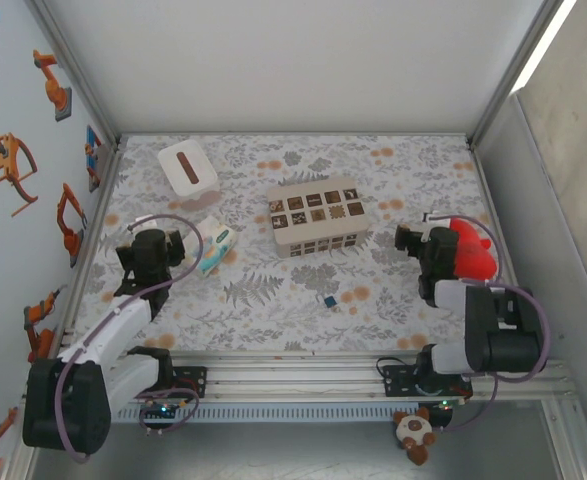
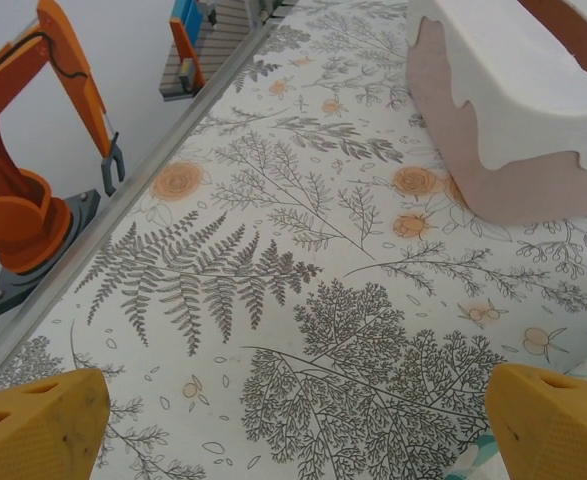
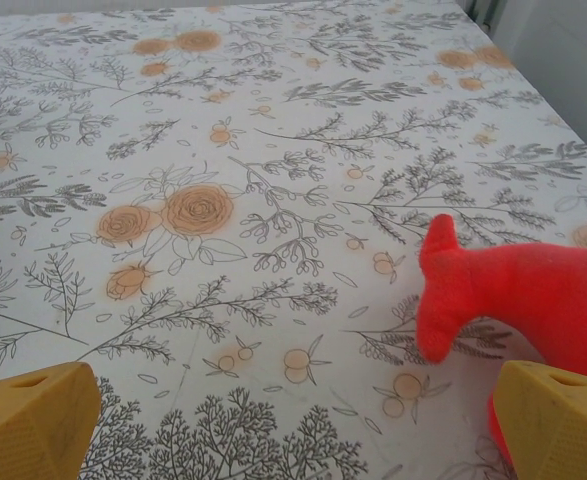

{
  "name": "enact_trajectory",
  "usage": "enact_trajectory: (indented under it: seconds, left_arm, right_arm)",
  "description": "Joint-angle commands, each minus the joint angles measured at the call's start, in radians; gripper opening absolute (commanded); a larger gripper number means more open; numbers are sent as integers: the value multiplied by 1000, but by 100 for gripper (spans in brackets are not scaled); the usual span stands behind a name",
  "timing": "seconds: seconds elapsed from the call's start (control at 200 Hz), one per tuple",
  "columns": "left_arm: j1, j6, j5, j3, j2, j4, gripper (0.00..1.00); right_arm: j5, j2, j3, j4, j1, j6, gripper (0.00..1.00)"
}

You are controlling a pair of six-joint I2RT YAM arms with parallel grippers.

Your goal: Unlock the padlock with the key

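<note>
Top external view: the small blue padlock [image 1: 328, 300] lies on the floral surface [image 1: 273, 290] at 6 o'clock from the patterned box [image 1: 315, 217], between the two arms and apart from both. The left gripper [image 1: 155, 240] stands wide open over bare surface, holding nothing, with a teal packet [image 1: 215, 250] at its 3 o'clock. The right gripper [image 1: 425, 236] is likewise spread wide and empty, a red plush toy [image 1: 470, 250] just beside it at 3 o'clock

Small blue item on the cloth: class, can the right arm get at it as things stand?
Probably yes: the small blue item lies alone on bare cloth, with nothing between it and the open right end effector; the red plush sits aside.
</note>
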Motion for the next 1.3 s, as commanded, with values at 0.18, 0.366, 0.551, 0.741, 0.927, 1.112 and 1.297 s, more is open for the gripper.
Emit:
enact_trajectory:
  seconds: [0.18, 0.366, 0.551, 0.741, 0.927, 1.112, 1.297]
  left_arm:
    - [24, 89, 112, -60, 133, 298, 96]
    - [36, 144, 212, -49, 204, 392, 96]
    - [64, 163, 300, -76, 264, 564, 96]
    - [122, 129, 402, -79, 400, 724, 96]
    - [129, 140, 445, -57, 522, 791, 96]
    - [149, 95, 389, 30, 519, 623, 96]
    - [148, 97, 388, 29, 521, 630, 96]
  right_arm:
    - [-66, 120, 6, 207, -13, -44, 99]
    - [-30, 121, 36, 153, -18, -21, 99]
    - [-36, 121, 48, 130, -26, -15, 99]
    - [-36, 120, 49, 127, -26, -16, 99]
    - [-38, 121, 50, 126, -27, -16, 99]
    - [-43, 121, 53, 122, -29, -13, 99]
    - [-42, 121, 53, 121, -30, -13, 99]
